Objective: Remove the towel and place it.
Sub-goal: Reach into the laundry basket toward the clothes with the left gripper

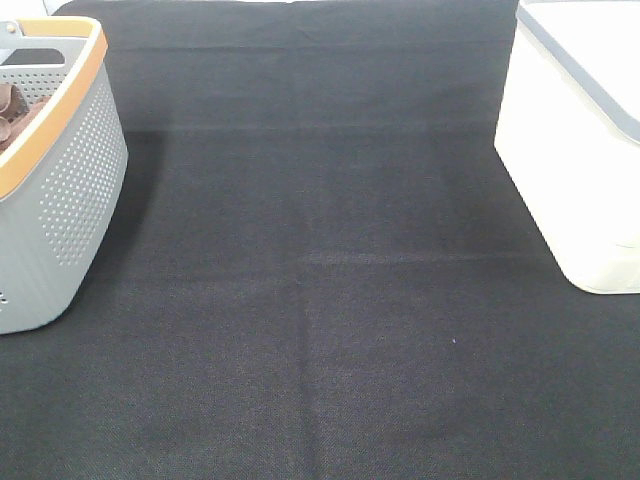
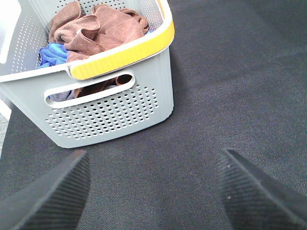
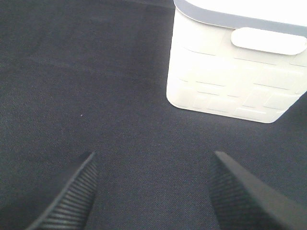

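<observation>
At the left edge of the black cloth-covered desk point(image 1: 320, 300) stands a grey perforated plastic basket point(image 1: 70, 190) with a yellow-orange rim. Inside it lies the crumpled brown towel point(image 2: 96, 28), touching a blue cloth point(image 2: 50, 51). The left end effector point(image 2: 152, 155) hovers over bare desk just beside the basket, its ribbed fingers point(image 2: 53, 191) spread wide and empty. The right end effector point(image 3: 153, 155), likewise spread and empty, faces a white plastic bin point(image 3: 230, 72) at the desk's right edge.

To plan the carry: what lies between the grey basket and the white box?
Only bare black cloth separates grey basket and white box, per the exterior high view.
</observation>
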`<state>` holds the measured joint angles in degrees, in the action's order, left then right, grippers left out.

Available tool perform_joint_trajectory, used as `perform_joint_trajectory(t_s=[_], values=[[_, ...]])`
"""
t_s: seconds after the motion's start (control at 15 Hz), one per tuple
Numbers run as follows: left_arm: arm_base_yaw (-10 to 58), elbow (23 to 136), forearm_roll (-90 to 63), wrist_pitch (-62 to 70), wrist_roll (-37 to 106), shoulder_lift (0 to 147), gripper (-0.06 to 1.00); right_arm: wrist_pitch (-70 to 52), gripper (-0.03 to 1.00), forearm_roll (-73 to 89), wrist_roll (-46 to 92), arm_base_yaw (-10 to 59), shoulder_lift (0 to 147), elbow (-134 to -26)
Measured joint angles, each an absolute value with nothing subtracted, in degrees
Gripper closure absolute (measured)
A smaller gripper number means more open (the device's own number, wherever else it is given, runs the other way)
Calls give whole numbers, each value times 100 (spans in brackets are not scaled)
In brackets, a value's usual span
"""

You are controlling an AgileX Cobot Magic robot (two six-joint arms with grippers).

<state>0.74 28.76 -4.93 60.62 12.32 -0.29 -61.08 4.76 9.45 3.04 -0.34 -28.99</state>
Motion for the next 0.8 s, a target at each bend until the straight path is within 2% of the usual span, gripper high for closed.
perform_joint_trajectory(t_s=[0.8], values=[[74,2876,-493,6062,1232,-29,24,-6108,33,476,945,304,-34,-2899]])
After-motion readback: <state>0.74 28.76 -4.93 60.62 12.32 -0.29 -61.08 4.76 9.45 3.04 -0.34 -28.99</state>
